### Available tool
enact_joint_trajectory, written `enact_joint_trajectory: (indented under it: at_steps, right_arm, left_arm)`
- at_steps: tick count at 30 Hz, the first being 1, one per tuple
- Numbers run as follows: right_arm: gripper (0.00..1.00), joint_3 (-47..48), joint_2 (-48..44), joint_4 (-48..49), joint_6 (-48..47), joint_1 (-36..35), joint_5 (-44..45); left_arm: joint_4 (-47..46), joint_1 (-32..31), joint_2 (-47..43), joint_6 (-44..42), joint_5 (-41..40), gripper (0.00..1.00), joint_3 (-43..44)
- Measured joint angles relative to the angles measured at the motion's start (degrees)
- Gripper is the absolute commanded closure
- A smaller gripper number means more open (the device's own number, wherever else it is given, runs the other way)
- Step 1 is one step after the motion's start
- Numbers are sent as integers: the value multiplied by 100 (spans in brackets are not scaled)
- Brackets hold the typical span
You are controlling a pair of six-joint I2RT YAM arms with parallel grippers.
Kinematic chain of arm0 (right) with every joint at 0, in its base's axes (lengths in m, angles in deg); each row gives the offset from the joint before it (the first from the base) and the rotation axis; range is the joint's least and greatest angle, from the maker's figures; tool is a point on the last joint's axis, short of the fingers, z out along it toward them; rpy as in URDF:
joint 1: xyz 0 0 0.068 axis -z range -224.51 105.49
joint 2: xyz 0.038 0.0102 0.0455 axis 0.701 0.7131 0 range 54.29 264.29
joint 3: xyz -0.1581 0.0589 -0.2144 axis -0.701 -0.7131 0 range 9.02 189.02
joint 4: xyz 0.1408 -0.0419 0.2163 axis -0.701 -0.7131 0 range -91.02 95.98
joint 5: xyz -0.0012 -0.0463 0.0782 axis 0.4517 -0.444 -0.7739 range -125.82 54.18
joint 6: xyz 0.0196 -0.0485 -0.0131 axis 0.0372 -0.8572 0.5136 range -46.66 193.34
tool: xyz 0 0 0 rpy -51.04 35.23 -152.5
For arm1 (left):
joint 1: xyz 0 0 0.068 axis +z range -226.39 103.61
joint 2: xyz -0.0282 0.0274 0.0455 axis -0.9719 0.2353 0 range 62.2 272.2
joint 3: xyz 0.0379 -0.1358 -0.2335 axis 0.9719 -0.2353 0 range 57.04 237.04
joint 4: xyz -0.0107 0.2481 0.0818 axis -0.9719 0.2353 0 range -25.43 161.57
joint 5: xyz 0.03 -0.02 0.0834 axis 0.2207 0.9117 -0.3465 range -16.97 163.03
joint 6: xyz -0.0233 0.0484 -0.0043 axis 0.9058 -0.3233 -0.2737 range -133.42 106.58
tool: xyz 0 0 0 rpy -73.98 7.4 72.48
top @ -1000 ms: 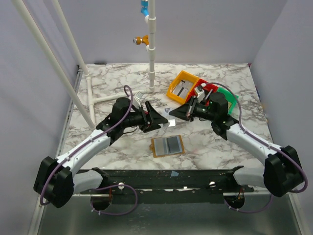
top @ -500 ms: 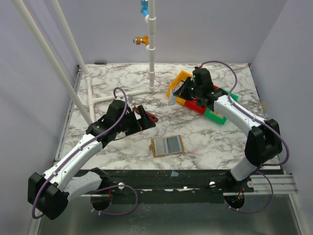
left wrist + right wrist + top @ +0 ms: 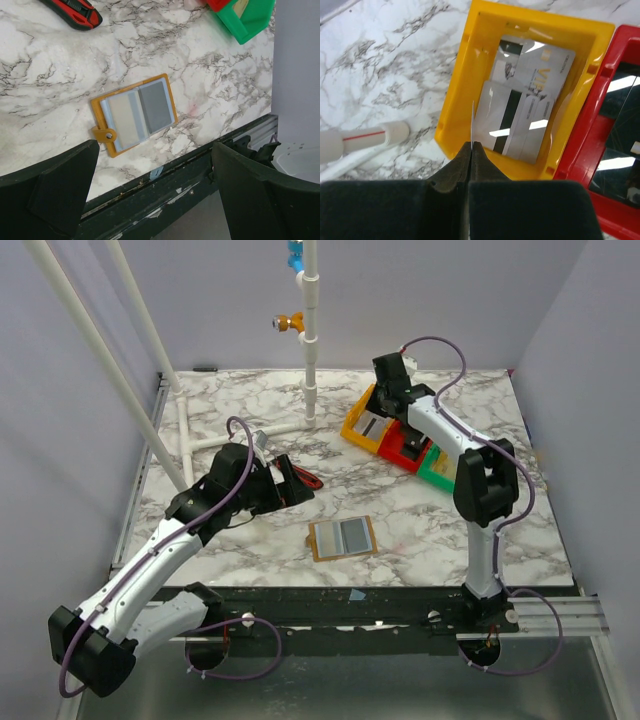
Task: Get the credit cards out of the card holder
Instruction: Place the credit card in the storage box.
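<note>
My right fingers [image 3: 471,150] have swung away from the middle and now hang over the yellow bin [image 3: 454,100]. They are pressed tight on a thin card [image 3: 471,120], held on its edge. The bin already has some cards [image 3: 530,110] in it. My left fingers [image 3: 289,483] have just spread wide and pulled back, and they hold nothing. The wallet [image 3: 102,134] lies open on the table [image 3: 50,75] near the front edge, with a grey card [image 3: 155,106] and a pale card [image 3: 122,120] in it. So I think one more card is nearly dropped off, and more wait to come out
</note>
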Motion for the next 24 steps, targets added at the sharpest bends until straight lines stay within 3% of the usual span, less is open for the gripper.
enact_joint_trajectory:
  at_steps: [10, 22, 24]
  right_arm:
    - [99, 754, 846, -66, 48, 317, 199]
    - [99, 407, 1093, 656, 542, 428, -273]
    - [90, 302, 1097, 686, 612, 439, -367]
  left_arm:
    - [175, 0, -37, -22, 2, 1, 208]
    - [223, 0, -39, -22, 4, 1, 227]
    - [223, 0, -44, -22, 4, 1, 227]
